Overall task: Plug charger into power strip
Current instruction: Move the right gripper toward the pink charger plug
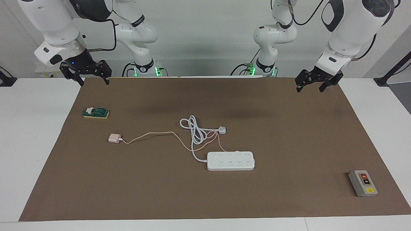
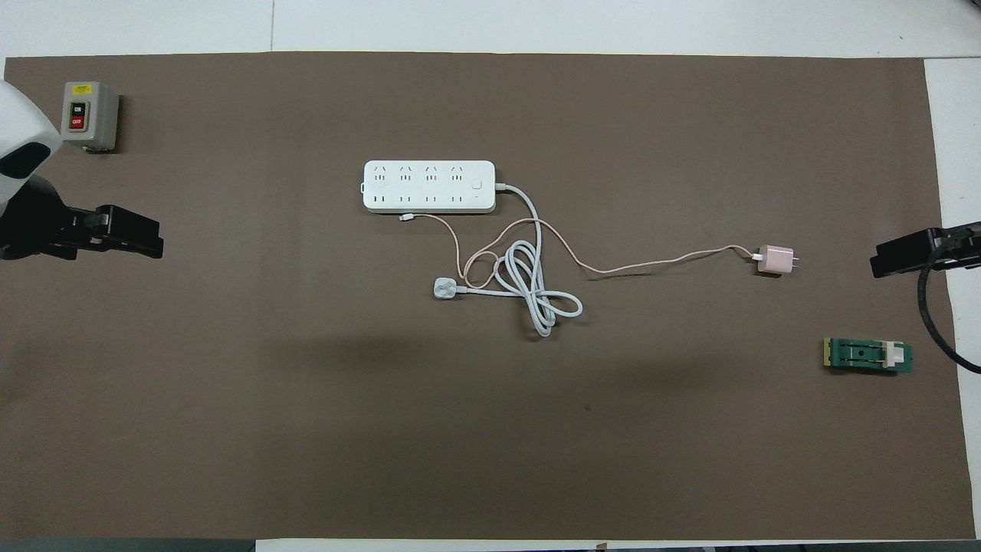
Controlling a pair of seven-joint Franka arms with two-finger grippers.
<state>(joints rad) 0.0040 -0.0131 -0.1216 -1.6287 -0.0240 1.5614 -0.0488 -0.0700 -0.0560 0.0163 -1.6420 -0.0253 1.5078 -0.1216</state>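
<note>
The pale pink charger (image 1: 113,138) (image 2: 775,261) lies on the brown mat toward the right arm's end. Its thin pink cable (image 2: 651,264) runs to the white power strip (image 1: 230,161) (image 2: 429,186), which lies flat mid-mat, farther from the robots than the charger, sockets up and bare. My right gripper (image 1: 94,82) (image 2: 881,264) hangs open over the mat's edge at its own end, holding nothing. My left gripper (image 1: 310,89) (image 2: 149,238) hangs open and empty over the mat at the other end. Both are well apart from the charger and strip.
The strip's thick white cord coils beside it and ends in a white three-pin plug (image 1: 222,130) (image 2: 444,288). A grey box with red and black buttons (image 1: 362,183) (image 2: 88,115) sits toward the left arm's end. A green clip-like block (image 1: 96,113) (image 2: 868,356) lies near the right gripper.
</note>
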